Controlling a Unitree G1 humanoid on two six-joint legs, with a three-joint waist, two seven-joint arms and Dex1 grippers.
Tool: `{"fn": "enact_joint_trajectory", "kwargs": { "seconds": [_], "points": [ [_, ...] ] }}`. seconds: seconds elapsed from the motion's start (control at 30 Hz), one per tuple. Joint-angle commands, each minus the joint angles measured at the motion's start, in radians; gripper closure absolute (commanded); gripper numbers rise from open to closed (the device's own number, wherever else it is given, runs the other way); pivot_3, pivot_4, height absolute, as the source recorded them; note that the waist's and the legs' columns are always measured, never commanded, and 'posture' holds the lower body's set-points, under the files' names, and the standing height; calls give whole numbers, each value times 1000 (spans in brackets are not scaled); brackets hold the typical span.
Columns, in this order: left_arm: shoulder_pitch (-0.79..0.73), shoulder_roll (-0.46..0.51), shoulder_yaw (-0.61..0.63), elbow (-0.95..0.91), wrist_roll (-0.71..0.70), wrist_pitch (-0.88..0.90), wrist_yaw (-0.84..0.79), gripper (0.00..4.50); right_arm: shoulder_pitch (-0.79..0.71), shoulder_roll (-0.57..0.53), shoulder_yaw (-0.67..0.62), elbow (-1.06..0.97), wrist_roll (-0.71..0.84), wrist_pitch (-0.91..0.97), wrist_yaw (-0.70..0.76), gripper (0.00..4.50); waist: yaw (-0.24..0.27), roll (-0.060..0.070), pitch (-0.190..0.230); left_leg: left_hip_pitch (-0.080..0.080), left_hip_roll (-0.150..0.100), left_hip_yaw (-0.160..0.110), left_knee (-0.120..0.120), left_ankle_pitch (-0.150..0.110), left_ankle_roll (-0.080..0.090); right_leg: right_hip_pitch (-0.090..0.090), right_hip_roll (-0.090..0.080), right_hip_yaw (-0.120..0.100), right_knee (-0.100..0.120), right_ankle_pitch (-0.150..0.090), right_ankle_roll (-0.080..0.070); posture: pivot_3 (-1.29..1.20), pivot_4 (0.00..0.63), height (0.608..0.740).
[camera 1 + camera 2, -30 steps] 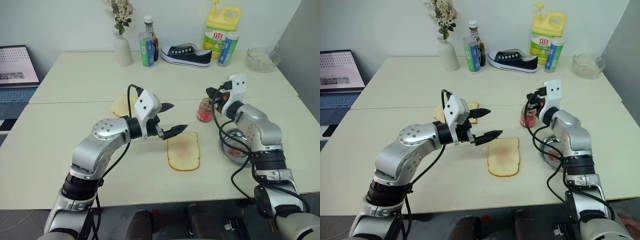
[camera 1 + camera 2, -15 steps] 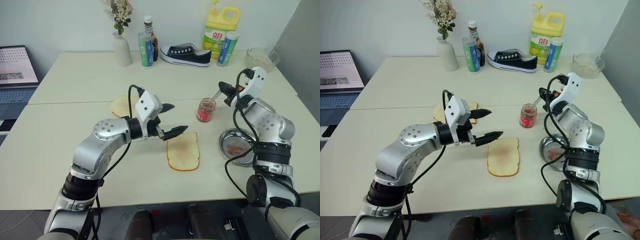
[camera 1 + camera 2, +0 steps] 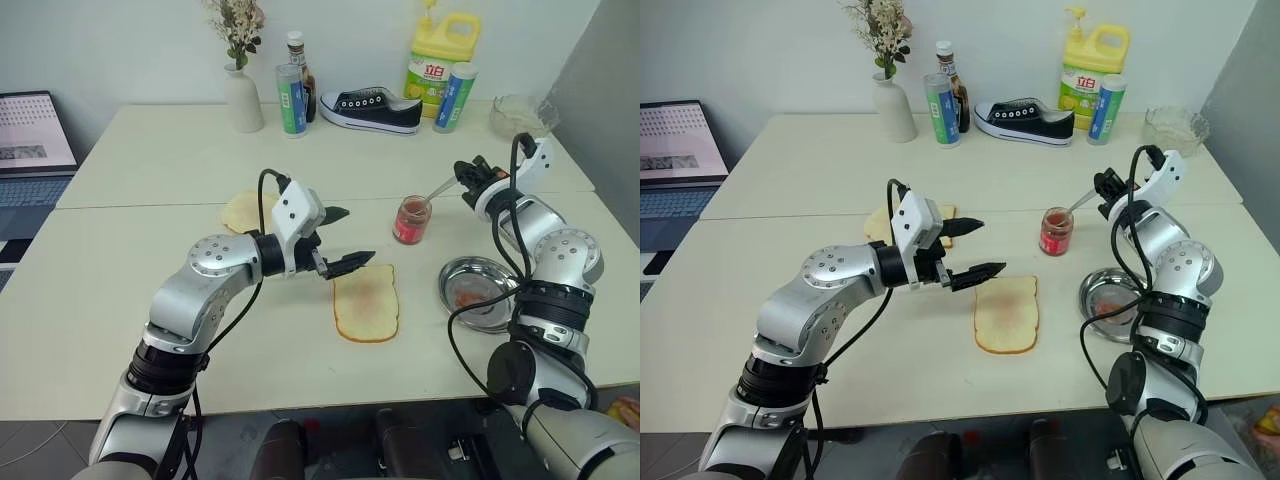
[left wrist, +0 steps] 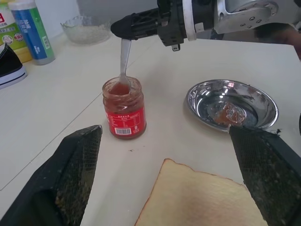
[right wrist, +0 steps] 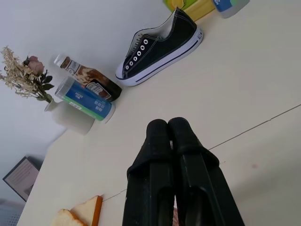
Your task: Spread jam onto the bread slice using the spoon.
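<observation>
The bread slice point(image 3: 366, 303) lies flat on the table in front of me, pale with a tan crust. Just behind and to its left, my left gripper point(image 3: 356, 236) hovers open with nothing between its fingers point(image 4: 70, 183). A small glass jar point(image 4: 124, 113) of red jam point(image 3: 411, 219) stands behind and to the right of the slice. The spoon point(image 4: 124, 59) stands with its bowl in the jar and its handle slanting up to the right. My right gripper point(image 3: 462, 173) is shut on the handle's top end; its fingers point(image 5: 167, 136) are pressed together.
A round metal dish point(image 3: 452, 280) with a red smear sits right of the slice. More bread point(image 3: 243, 211) lies behind my left arm. Along the table's far side stand a vase point(image 3: 244, 98), bottles point(image 3: 292, 98), a black shoe point(image 3: 372, 108), a yellow jug point(image 3: 436, 62) and a glass bowl point(image 3: 515, 115).
My right gripper has swung right and a little up while rolling, tilting the spoon handle away from the jar. The left arm has stayed put.
</observation>
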Motion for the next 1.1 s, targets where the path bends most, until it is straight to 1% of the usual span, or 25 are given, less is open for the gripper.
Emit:
{"fn": "enact_joint_trajectory", "kwargs": {
  "seconds": [0.03,0.47,0.67,0.73,0.83,0.97,1.1],
  "points": [
    [-21,10,7,-11,8,-20,-9,0,-4,-31,-3,-64,21,-22,11,4471,0,0,0,0,0,0,0,0,0,0,0,0,0,0,0,0,150,740],
    [-41,11,6,0,13,-21,-34,0,10,-64,48,-110,0,-63,45,4471,0,0,0,0,0,0,0,0,0,0,0,0,0,0,0,0,150,740],
    [-39,15,11,-4,12,-17,-38,0,5,-54,23,-112,30,-60,20,4471,0,0,0,0,0,0,0,0,0,0,0,0,0,0,0,0,150,740],
    [-43,29,22,5,12,-18,-49,0,2,-39,-29,-116,84,-47,-12,4471,0,0,0,0,0,0,0,0,0,0,0,0,0,0,0,0,150,740],
    [-50,52,33,19,11,-25,-64,0,8,-22,-71,-130,143,-36,-54,4471,0,0,0,0,0,0,0,0,0,0,0,0,0,0,0,0,150,740],
    [-73,85,43,50,9,-39,-97,0,20,14,-132,-171,272,-11,-120,4471,0,0,0,0,0,0,0,0,0,0,0,0,0,0,0,0,150,740],
    [-79,134,81,27,-82,11,-194,0,53,46,-144,-259,467,52,-178,4471,-1,0,0,0,1,-1,0,0,0,0,1,-1,0,0,0,0,150,740]
  ]
}}
